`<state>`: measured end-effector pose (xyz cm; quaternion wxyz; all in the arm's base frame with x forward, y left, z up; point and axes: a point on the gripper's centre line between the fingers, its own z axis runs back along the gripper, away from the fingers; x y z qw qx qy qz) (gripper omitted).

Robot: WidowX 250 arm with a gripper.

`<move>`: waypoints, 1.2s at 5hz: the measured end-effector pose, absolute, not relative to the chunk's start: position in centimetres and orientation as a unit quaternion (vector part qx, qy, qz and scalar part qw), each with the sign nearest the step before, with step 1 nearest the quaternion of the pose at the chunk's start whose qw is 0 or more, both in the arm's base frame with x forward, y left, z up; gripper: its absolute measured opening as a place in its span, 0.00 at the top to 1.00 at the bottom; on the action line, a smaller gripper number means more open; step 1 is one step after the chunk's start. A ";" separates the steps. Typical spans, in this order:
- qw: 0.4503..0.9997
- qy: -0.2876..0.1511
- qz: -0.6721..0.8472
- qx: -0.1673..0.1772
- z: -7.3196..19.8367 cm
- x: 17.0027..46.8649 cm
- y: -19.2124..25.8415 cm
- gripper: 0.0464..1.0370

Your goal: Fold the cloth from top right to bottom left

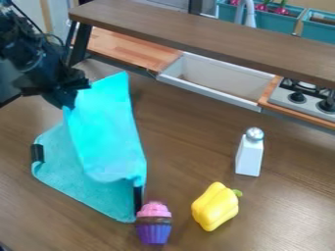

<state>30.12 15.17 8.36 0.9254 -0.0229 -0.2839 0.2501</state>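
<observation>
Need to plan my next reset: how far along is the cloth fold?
Looks roughly midway. Done: the gripper has hold of the cloth near its upper edge, and that part is off the table. In hand: the raised part slants up above the lower part, which lies spread out. Left, it seems: laying the raised part down toward the bottom left and letting go.

My claw (67, 100) is black; the cloth (108, 132) at it, turquoise. Apart from my claw: pink, brown and purple cupcake (154, 223); yellow pepper (214, 207), green stem (237, 193); white shaker (249, 157).
</observation>
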 end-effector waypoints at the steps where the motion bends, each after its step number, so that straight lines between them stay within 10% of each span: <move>1: 0.930 -0.266 0.254 -0.006 7.8 29.6 15.8 1.00; 4: 0.929 -0.252 0.270 0.033 6.7 28.5 18.6 0.98; 6: 0.928 -0.246 0.276 0.052 6.5 28.2 19.2 0.57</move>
